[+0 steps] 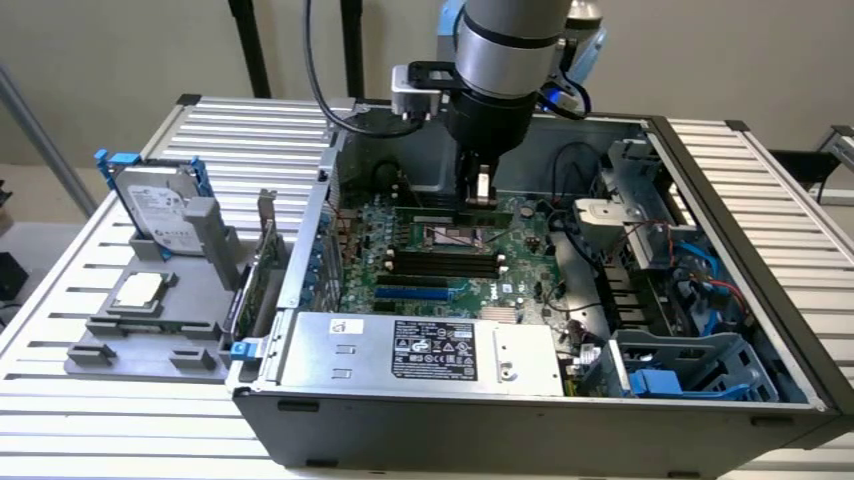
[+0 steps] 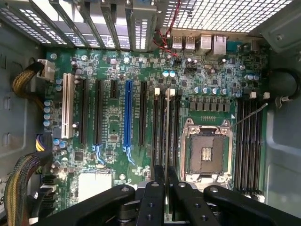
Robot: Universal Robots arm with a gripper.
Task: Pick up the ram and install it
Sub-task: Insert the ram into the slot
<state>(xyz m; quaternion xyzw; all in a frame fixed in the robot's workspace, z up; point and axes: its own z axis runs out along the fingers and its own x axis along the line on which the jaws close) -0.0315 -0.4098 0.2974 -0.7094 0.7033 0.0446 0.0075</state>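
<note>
My gripper (image 1: 479, 198) hangs inside the open computer case, low over the green motherboard (image 1: 527, 285) just behind the processor socket (image 1: 454, 237). In the wrist view the two black fingers (image 2: 159, 176) are shut on the ram (image 2: 167, 134), a thin green stick seen edge-on. It runs along the black memory slots (image 2: 157, 127) beside the empty socket (image 2: 207, 150), between their white end latches. Whether the ram touches a slot I cannot tell. In the exterior view the ram (image 1: 481, 186) shows as a long green stick below the fingers.
A grey fixture (image 1: 147, 340) outside the case holds a silver hard drive with blue rails (image 1: 154, 205) and a square processor chip (image 1: 140, 290). Inside the case are the power supply (image 1: 427, 350), cable bundles (image 2: 26, 188), a blue drive cage (image 1: 687, 370) and the case walls (image 1: 747, 230).
</note>
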